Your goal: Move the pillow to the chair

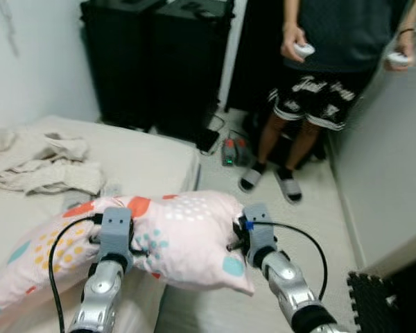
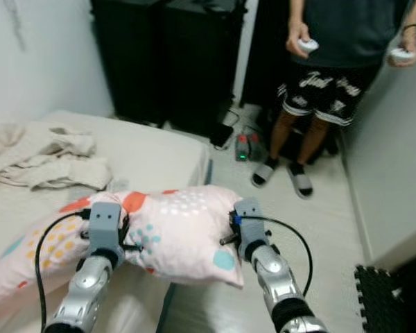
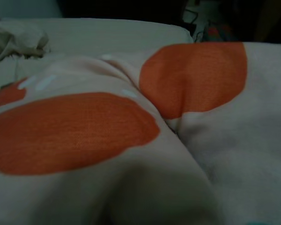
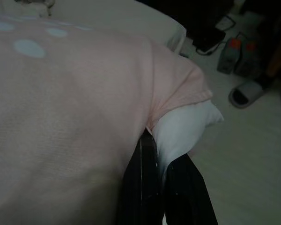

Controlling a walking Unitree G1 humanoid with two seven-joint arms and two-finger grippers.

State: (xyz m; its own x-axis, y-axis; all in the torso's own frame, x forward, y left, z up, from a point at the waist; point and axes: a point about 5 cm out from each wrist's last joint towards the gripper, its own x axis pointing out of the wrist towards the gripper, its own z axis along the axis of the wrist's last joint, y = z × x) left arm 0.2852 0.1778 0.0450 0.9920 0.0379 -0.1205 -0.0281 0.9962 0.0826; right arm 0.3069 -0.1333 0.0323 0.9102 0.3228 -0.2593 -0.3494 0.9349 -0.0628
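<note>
1. I see the long pink fabric pillow with orange, teal and yellow spots (image 1: 173,236) lifted between both arms; its left end trails over the cream mattress of the bed (image 1: 145,156), and its right end hangs past the mattress edge above the pale floor (image 1: 312,208).
2. My left gripper (image 1: 114,232) is at the pillow near the orange spots, helping to hold it up; I cannot tell how its jaws stand.
3. My right gripper (image 4: 161,154) has its black fingers (image 4: 140,187) narrowed onto the pillow's right end, pinching pink cover and the white inner cushion.
4. A crumpled beige blanket (image 1: 38,163) lies on the bed, well apart from the pillow.
5. A person in dark patterned shorts (image 1: 319,94) stands beyond, by tall black cabinets (image 1: 159,62), a white controller (image 1: 304,50) in each hand.
</note>
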